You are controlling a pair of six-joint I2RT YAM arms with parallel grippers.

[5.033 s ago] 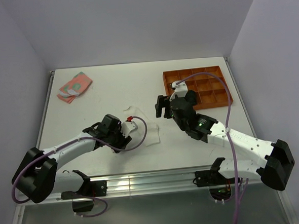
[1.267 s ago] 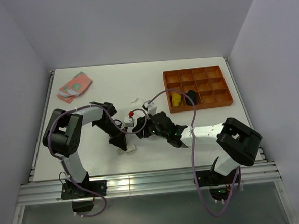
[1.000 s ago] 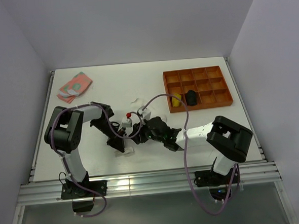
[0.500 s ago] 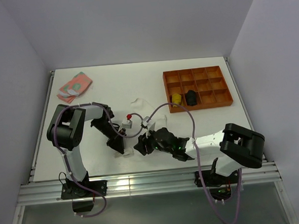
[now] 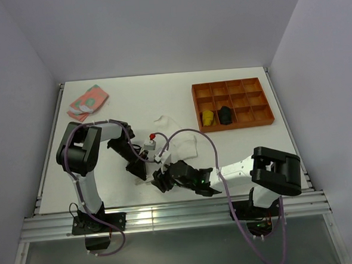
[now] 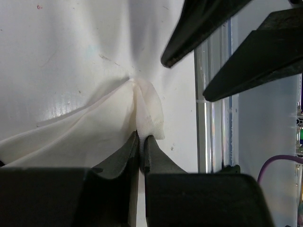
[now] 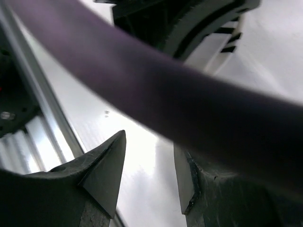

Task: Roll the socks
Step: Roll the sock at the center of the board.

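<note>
Two grippers meet near the front edge of the table. On the left, the left gripper pinches a corner of the white sock tight; just beside it, the right gripper has its fingers apart, holding nothing. I think the left must hold firm while the right folds the cloth evenly.

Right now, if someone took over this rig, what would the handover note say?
Left gripper: shut on a pinched fold of the white sock, by the near edge of the table.
Right gripper: open, empty, just beside it.
The sock lies spread out, unrolled, toward mid-table.
Orange tray holds a yellow item and a black item; a patterned cloth sits at the far left.
Done: yellow and black socks rolled up in the tray. Left: roll the sock.
</note>
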